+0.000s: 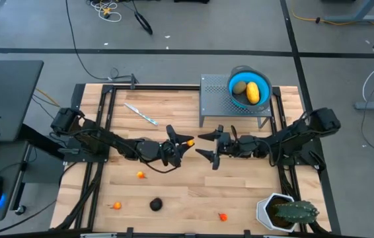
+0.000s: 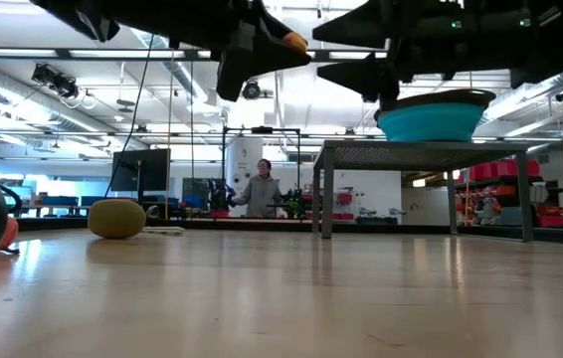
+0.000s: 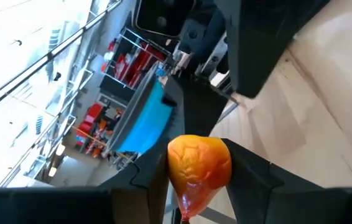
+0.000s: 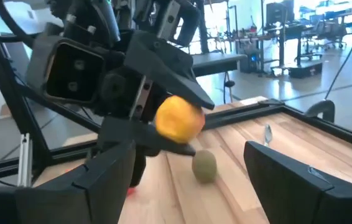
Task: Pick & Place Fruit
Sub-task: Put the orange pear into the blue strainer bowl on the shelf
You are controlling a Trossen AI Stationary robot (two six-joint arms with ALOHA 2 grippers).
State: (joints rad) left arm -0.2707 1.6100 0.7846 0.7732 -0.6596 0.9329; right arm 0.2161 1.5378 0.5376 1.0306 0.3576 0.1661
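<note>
Gripping an orange fruit piece (image 3: 198,165) in my left gripper (image 1: 182,143) above mid-table; my right gripper (image 1: 211,147) faces it, jaws wide, empty. Low and right wrist views show an olive oval (image 4: 204,166) on the wood beneath.

No readable text anywhere.
We checked all four views: no label, brand, number or sign legible on table, arms, bowl or fruit; background room items too far/blurred to read.
</note>
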